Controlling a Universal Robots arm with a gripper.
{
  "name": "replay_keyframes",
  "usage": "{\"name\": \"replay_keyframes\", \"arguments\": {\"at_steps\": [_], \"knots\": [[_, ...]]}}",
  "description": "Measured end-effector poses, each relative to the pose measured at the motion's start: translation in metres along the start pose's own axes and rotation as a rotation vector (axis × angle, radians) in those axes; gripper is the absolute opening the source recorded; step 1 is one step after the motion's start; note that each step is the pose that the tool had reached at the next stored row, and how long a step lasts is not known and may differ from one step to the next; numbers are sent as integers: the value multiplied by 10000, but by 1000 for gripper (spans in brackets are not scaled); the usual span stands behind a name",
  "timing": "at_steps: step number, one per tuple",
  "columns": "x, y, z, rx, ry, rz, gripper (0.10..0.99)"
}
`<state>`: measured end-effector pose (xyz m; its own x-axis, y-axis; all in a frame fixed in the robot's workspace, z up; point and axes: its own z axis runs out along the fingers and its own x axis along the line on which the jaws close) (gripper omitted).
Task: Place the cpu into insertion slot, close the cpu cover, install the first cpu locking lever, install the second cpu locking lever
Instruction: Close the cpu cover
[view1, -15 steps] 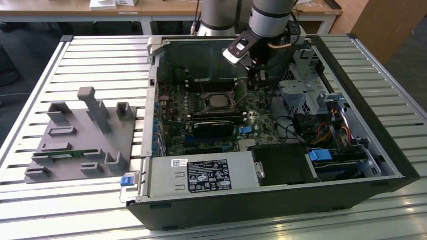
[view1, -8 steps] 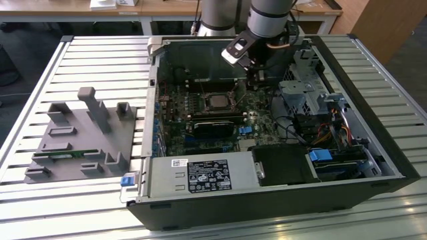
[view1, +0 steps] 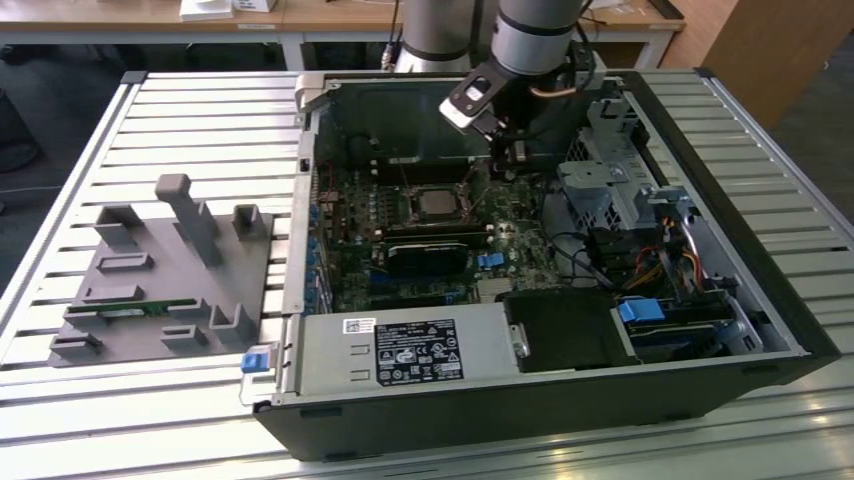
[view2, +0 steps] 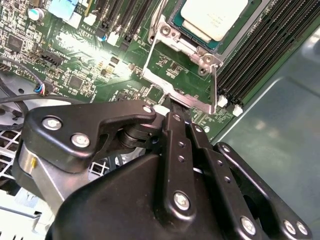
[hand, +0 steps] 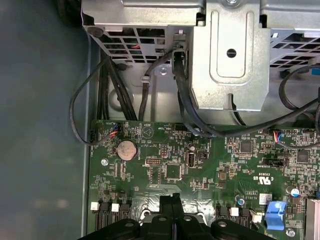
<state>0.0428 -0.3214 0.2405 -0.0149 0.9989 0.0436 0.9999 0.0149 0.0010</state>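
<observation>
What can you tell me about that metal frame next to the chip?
The metal cover is a thin, shiny silver square frame with a large window; green board shows through it. It is swung open, away from the chip, which sits in its socket, and is hinged at the socket's side. The closed gripper meets its outer edge.

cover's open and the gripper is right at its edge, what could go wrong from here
1. The gripper meets the cover only at its thin free edge, so it might slip off and strike small parts on the board.
2. The cover closes over the cpu. If the cpu is not seated flat, it could be pressed askew.
</observation>
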Motion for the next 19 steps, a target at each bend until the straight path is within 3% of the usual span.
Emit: {"name": "replay_keyframes", "arguments": {"at_steps": [19], "knots": [[1,-77,0,0,0,0,106]]}}
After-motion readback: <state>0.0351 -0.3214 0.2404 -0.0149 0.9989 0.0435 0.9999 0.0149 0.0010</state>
